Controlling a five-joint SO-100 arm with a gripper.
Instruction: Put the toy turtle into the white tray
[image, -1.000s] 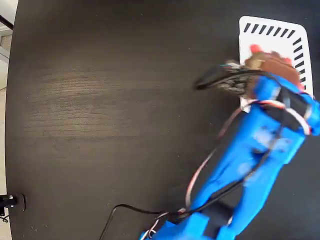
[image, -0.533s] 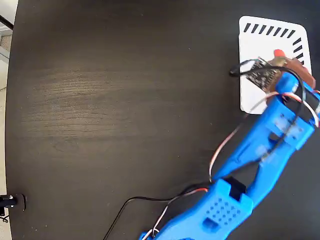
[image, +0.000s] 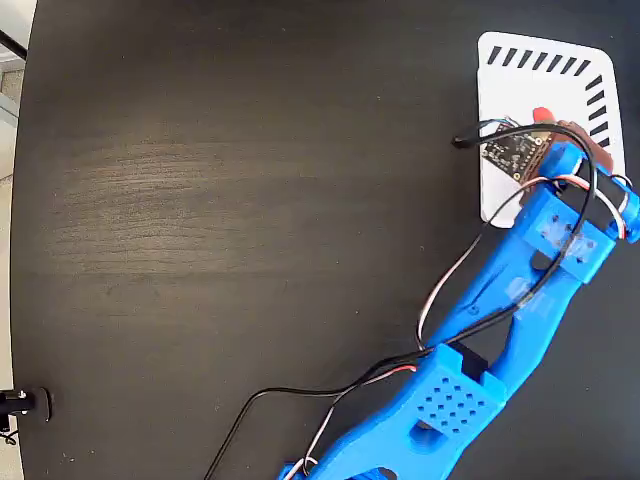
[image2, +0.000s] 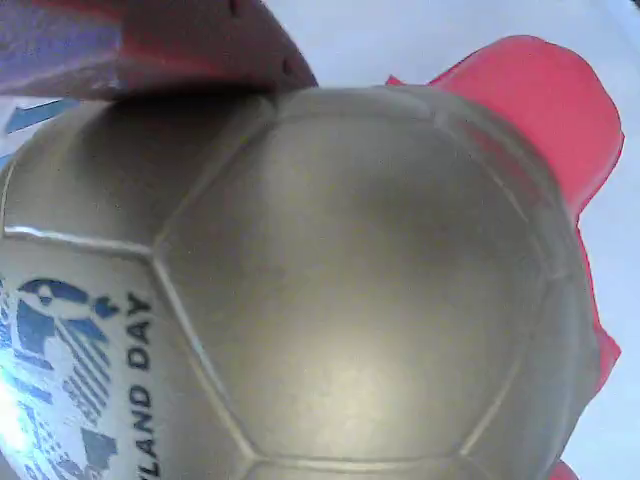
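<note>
so the blue arm (image: 500, 330) reaches over the white tray (image: 540, 85); gripper (image: 560, 135) is clamped on the toy turtle (image2: 300, 270) right above that tray; I'd lower gently, then let go flat, well inside the rim

The dark table (image: 220, 200) lies open left of the white tray (image: 495, 195). The blue arm (image: 520, 300) and its cables (image: 470, 270) cross the tray's lower part; its striped top edge stays clear.
</note>
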